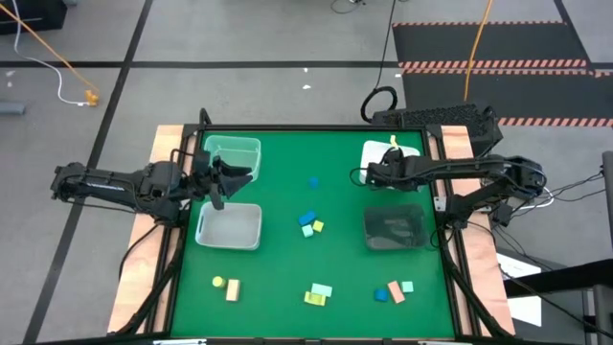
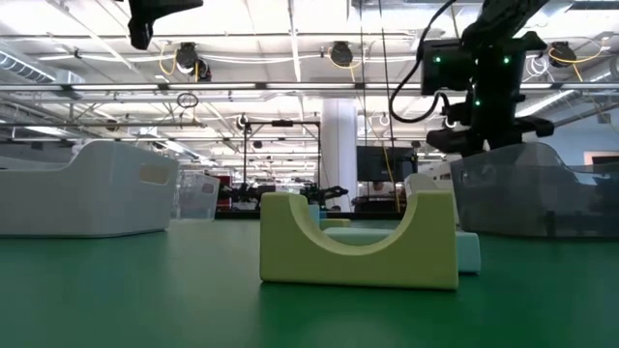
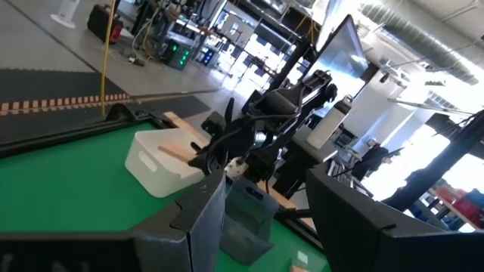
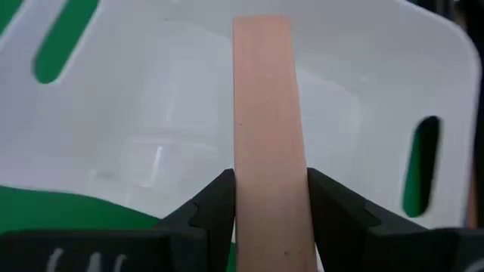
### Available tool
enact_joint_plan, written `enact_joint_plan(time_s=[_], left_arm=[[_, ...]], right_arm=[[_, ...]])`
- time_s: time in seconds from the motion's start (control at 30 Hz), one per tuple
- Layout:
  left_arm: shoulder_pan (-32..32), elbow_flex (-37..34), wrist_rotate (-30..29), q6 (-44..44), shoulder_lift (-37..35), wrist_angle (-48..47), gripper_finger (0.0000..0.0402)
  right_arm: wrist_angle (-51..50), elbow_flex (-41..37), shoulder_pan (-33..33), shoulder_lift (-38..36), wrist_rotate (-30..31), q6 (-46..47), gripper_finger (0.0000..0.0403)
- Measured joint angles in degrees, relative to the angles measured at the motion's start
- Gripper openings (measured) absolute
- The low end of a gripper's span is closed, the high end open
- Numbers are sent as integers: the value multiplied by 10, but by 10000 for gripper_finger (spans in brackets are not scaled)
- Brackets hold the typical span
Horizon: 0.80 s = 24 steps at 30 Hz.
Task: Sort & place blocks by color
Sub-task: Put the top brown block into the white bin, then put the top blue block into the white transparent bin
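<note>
The tan bar (image 4: 271, 136) runs off the picture's lower edge between the right tool's (image 4: 271, 198) fingers.

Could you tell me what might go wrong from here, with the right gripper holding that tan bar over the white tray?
1. The right gripper grips the tan bar only at its lower end, so the long bar may tip as it is let go and land leaning on the white tray's wall instead of lying flat.
2. The dark tray sits right beside the white one; a swing of that arm might nudge it.
</note>
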Motion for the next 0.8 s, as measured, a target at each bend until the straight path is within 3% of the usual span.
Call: enact_joint_plan(time_s=[0.33, 0.47, 0.8], left_arm=[[0, 0, 0, -20, 0, -25, 186], [0, 0, 0, -26, 0, -31, 186], [-1, 0, 1, -2, 0, -54, 186]], right_arm=[[58, -1, -35, -1, -1, -83, 224], [86, 16, -37, -19, -31, -121, 248], [486, 20, 24, -39, -127, -235, 234]])
